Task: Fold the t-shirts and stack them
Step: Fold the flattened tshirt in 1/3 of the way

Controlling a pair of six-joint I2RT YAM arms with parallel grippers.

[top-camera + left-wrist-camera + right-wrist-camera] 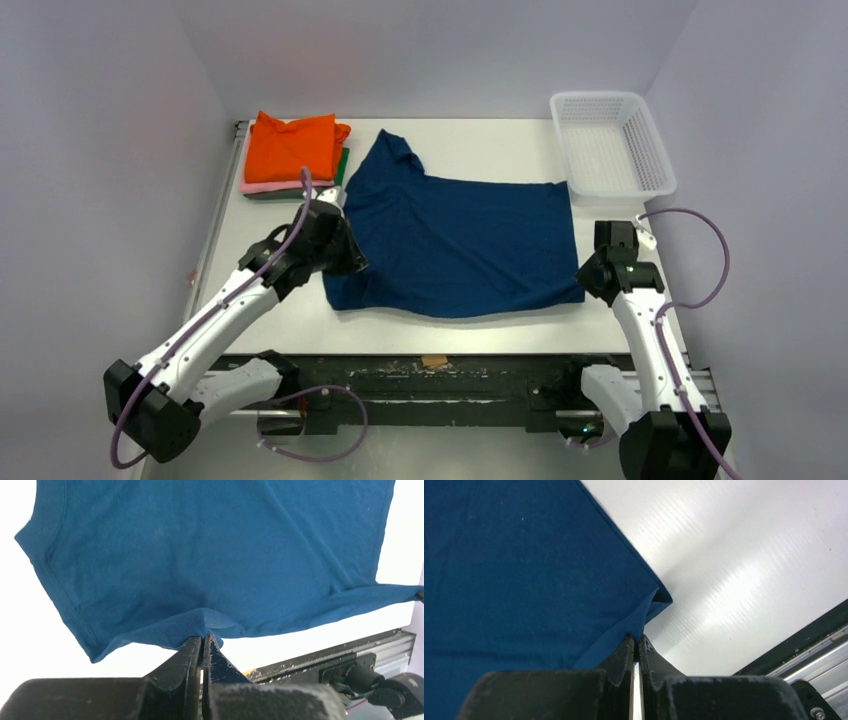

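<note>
Navy t-shirt [465, 240] lies spread on the table [500, 135], left of the white mesh basket [612, 145]. Left gripper [204, 639] is clenched on the shirt edge away from the basket, right gripper [636, 639] on the basket-side corner. Folded t-shirts [295, 150] lie farthest from the basket.

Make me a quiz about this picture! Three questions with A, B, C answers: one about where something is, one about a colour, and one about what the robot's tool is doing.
1. Where is the white basket?
A. at the table's far right corner
B. between the two arms
C. on the floor

2. What colour tops the folded pile?
A. yellow
B. orange
C. white

3. What is the left tool doing?
A. hanging wide open
B. holding a cup
C. pinching the navy shirt's edge

Answers:
1 A, it sits far right in the top view.
2 B, an orange shirt lies uppermost.
3 C, its shut jaws grip blue cloth.
</note>
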